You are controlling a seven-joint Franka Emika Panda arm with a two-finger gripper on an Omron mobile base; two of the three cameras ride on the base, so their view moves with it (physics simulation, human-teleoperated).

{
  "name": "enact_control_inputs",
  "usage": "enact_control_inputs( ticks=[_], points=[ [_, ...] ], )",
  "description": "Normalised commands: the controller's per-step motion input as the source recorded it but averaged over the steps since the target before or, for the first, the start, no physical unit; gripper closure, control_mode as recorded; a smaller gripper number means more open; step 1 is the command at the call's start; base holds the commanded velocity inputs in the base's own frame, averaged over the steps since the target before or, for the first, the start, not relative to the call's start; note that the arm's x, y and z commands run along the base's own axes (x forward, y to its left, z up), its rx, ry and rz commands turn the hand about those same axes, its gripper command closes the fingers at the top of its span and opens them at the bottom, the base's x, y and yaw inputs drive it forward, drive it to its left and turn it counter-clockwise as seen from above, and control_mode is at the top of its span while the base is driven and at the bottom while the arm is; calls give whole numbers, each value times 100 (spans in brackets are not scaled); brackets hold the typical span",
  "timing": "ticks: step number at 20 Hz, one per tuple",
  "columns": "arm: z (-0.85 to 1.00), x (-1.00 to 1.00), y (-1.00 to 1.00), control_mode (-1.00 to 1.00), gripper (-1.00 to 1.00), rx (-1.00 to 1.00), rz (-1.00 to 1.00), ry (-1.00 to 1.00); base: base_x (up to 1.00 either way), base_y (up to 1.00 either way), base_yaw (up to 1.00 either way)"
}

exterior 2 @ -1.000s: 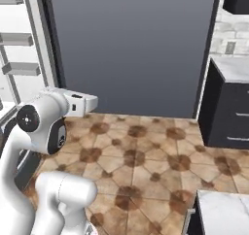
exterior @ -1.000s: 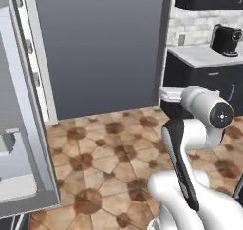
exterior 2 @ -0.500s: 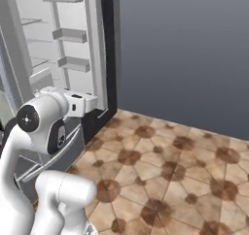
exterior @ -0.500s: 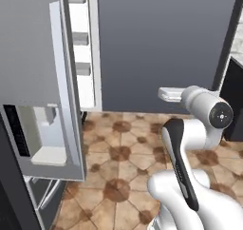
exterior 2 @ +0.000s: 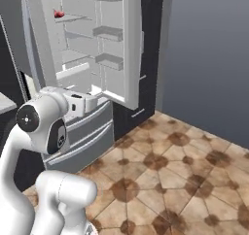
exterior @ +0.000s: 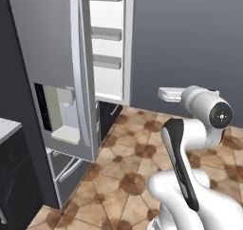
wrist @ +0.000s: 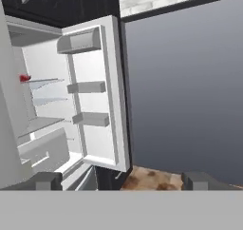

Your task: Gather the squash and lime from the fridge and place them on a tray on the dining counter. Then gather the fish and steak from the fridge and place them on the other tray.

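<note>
Wide apart and holding nothing, the gripper (wrist: 121, 180) shows its two dark fingertips (wrist: 45, 180) at the near edge of the hand view, one at the left and one at the right, with bare air between them; it is well apart from the fridge (wrist: 66, 96), which stands ahead and to the left with its right door (wrist: 97, 91) swung open — three grey bins line the door's inner face, one above another; inside the white interior, a small red thing (wrist: 24, 77) — perhaps the steak, too small to tell — sits on an upper shelf at the far left; the same red spot (exterior 2: 59, 14) shows high on a glass shelf in the right base view, where grey drawers (exterior 2: 92, 132) lie below the open compartment; in the left base view the fridge's other door (exterior: 61, 58) stands open toward the camera, its recessed water dispenser (exterior: 59, 112) facing out and a long bar handle (exterior: 78, 72) along its edge; a plain dark grey wall (exterior: 190, 48) stands to the right; brown patterned floor tiles (exterior 2: 185, 166) spread beneath the white arm (exterior: 190, 143).
</note>
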Motion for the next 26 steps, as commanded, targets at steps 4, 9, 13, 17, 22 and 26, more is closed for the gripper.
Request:
enact_control_inputs(
  ticks=[4,9,13,17,22,26],
  points=[
    [0,0,0,100,-100,0,0,0,16,-50,48],
    [0,0,0,100,-100,0,0,0,26,-60,42],
    [0,0,0,100,-100,0,0,0,21,-78,34],
    [0,0,0,100,-100,0,0,0,5,-74,23],
    [0,0,0,100,-100,0,0,0,-1,-32,8],
    [0,0,0,100,-100,0,0,0,28,-24,-10]
  ],
)
